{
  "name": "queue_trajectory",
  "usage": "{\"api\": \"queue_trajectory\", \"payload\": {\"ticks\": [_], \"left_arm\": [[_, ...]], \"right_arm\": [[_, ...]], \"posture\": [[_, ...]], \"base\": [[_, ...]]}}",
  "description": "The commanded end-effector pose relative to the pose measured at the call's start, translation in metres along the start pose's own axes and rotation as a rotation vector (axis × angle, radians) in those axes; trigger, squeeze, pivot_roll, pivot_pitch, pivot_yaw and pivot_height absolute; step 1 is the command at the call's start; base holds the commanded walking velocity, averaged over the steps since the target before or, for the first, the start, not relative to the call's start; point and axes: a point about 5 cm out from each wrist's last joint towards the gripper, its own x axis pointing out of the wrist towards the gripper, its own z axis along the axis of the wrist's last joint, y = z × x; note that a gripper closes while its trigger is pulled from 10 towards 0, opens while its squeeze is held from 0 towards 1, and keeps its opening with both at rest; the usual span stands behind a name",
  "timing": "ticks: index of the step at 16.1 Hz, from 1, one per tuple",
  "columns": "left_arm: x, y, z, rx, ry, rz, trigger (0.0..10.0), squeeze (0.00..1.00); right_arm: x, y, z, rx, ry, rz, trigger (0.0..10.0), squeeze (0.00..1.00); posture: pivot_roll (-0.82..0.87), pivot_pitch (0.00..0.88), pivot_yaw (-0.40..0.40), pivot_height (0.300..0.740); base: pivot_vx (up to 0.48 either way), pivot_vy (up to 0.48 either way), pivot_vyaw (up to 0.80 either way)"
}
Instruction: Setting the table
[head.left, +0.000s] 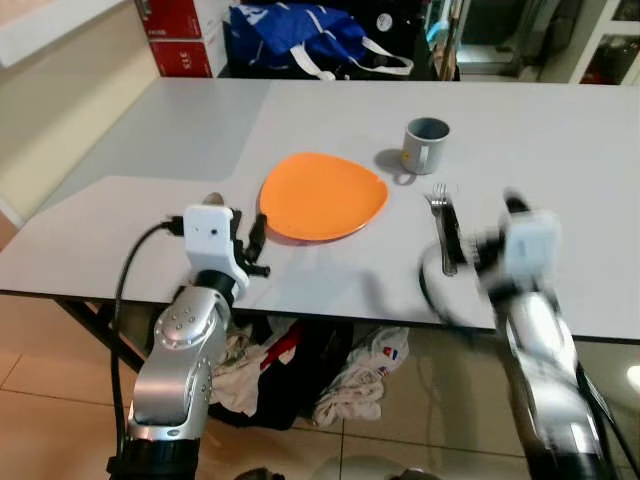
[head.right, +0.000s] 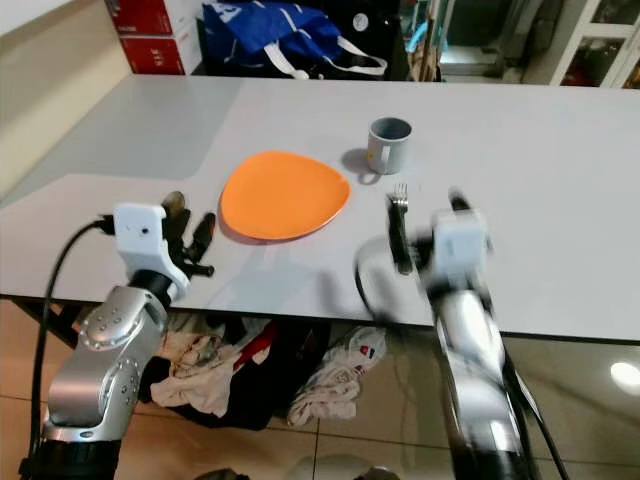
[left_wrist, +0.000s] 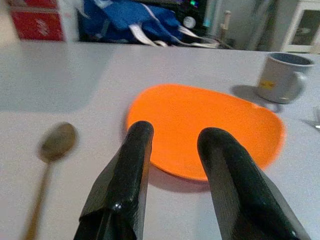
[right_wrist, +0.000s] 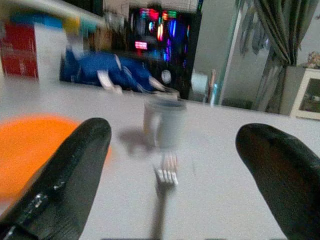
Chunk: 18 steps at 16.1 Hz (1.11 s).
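On the worktop (head.left: 560, 170): an orange plate (head.left: 322, 196) is sitting mid-surface, a grey mug (head.left: 425, 145) is standing just beyond its right edge, and a fork (head.left: 442, 222) is lying to the plate's right.
Fork axis: it is running away from me, tines toward the mug, handle toward my edge.
Right jaws (right_wrist: 185, 185): I am holding them spread wide and empty, straddling the fork's line, with the fork lying straight ahead between the two fingers.
Left jaws (left_wrist: 177, 170): I am keeping them narrowly parted and empty, pointing at the plate's near rim.
Spoon (left_wrist: 52, 150): it is lying just left of the plate, beside my left fingers, bowl away from me.
Nearer arm: I am judging the right nearer the fork, the left nearer the spoon.
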Motion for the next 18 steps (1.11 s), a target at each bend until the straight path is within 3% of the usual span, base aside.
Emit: {"api": "queue_trajectory", "payload": {"ticks": [1,3,5,6,7,8,10,12,15,18], "left_arm": [[-0.001,-0.001,-0.005,-0.038,0.022,-0.034,10.0,0.00],[-0.007,0.002,-0.010,-0.083,0.035,-0.048,10.0,0.00],[-0.019,0.003,-0.015,-0.029,0.011,-0.014,10.0,0.00],[-0.027,0.006,-0.018,0.016,-0.013,0.026,10.0,0.00],[-0.049,0.021,-0.032,0.186,-0.065,0.095,10.0,0.00],[-0.059,0.028,-0.041,0.304,-0.071,0.105,10.0,0.00],[-0.060,0.037,-0.046,0.366,-0.066,0.145,10.0,0.00],[-0.055,0.035,-0.042,0.332,-0.070,0.136,10.0,0.00],[-0.036,0.015,-0.033,0.129,-0.092,0.048,10.0,0.00],[-0.031,0.012,-0.028,0.075,-0.091,0.050,10.0,0.00]], "right_arm": [[-0.005,0.000,0.006,-0.043,-0.036,0.001,10.0,0.00],[-0.022,0.003,-0.010,-0.008,0.048,0.000,10.0,0.00],[-0.026,0.011,-0.025,0.093,0.130,0.027,10.0,0.00],[-0.026,0.012,-0.029,0.113,0.146,0.033,10.0,0.00],[-0.027,0.011,-0.035,0.117,0.150,0.031,10.0,0.00],[-0.030,0.009,-0.037,0.103,0.148,0.027,10.0,0.00],[-0.032,0.004,-0.043,0.120,0.136,0.002,10.0,0.00],[-0.031,0.001,-0.049,0.110,0.144,-0.007,10.0,0.00],[-0.026,0.001,-0.056,0.099,0.143,-0.022,10.0,0.00],[-0.027,0.004,-0.057,0.105,0.147,-0.019,10.0,0.00]], "posture": [[-0.17,0.000,0.086,0.722],[-0.17,0.000,0.087,0.722],[-0.16,0.000,0.087,0.722],[-0.16,0.000,0.085,0.722],[-0.15,0.000,0.079,0.722],[-0.15,0.000,0.076,0.722],[-0.15,0.000,0.071,0.722],[-0.15,0.000,0.077,0.722],[-0.15,0.000,0.084,0.722],[-0.15,0.000,0.082,0.722]], "base": [[0.000,0.000,0.00],[0.000,0.000,0.00],[0.000,0.000,0.00],[0.000,0.000,0.00],[0.000,0.000,0.00],[0.000,0.000,0.00],[0.000,0.000,0.00],[0.000,0.000,0.00],[0.000,0.000,0.00],[0.000,0.092,0.00]]}}
